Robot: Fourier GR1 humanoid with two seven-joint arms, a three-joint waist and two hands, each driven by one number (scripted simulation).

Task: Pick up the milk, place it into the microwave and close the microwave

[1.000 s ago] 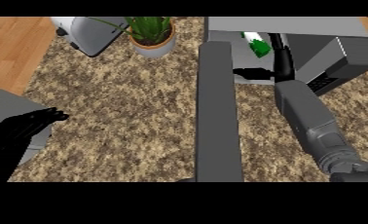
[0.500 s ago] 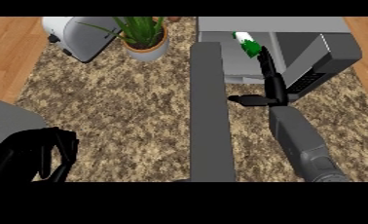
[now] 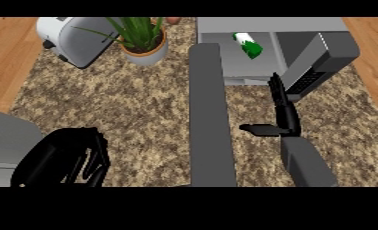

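Observation:
The milk carton, white with a green end, lies inside the open microwave at the top right. The microwave's grey door stands swung out, running down the middle of the view. My right hand is open between the door and the microwave's front; its straight fingers point up at the opening and its thumb sticks out left. It holds nothing and sits below the milk, apart from it. My left hand hangs at the lower left with relaxed fingers, holding nothing.
A grey toaster and a potted plant stand at the back left of the speckled counter. Wooden floor shows past the counter's left and right edges. A grey object fills the lower left corner.
My right hand has drawn back down and away from the milk, which stays inside the microwave. My left hand has come in from the left edge and shows larger.

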